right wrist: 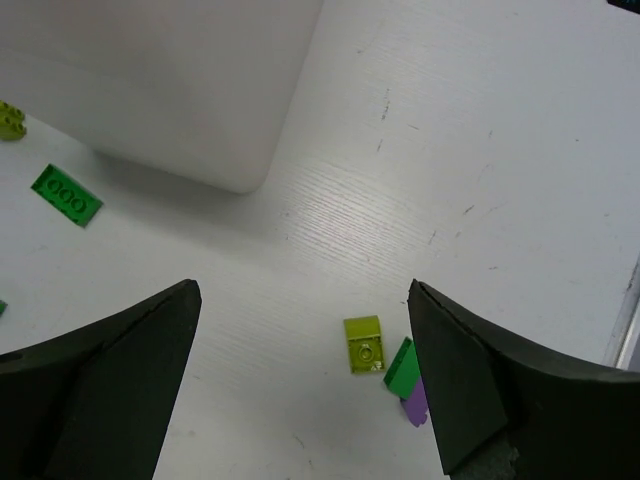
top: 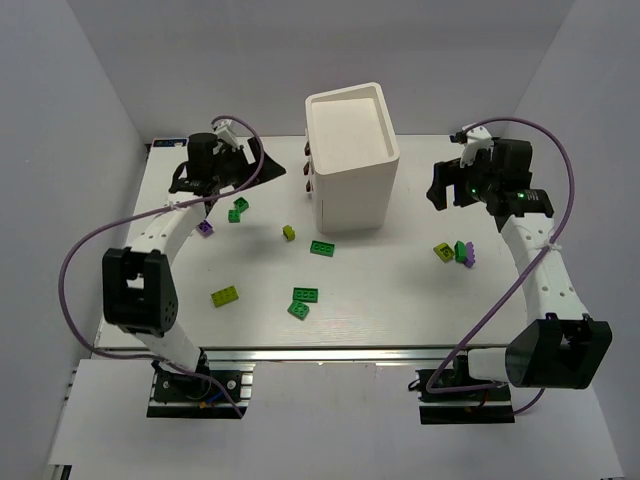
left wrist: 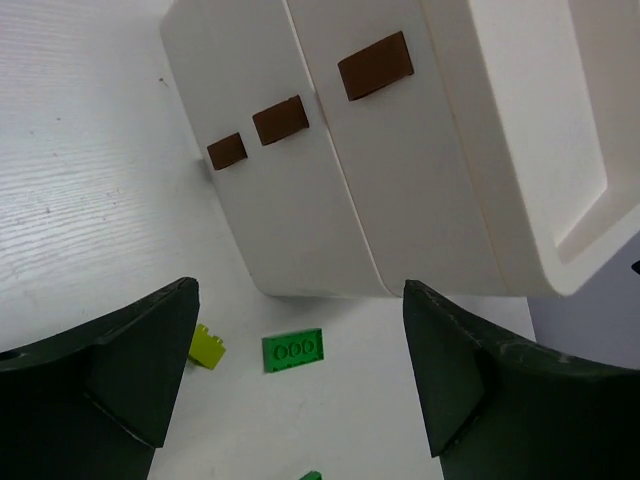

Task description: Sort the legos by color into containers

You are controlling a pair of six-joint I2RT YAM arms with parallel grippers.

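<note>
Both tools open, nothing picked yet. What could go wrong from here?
1. All three drawers look shut, with small knobs; tugging one with the left tool might drag or tip the tall cabinet.
2. Below the right tool, a lime brick, a green brick and a purple brick sit bunched; the wide-open jaws may grab mixed colours.
</note>
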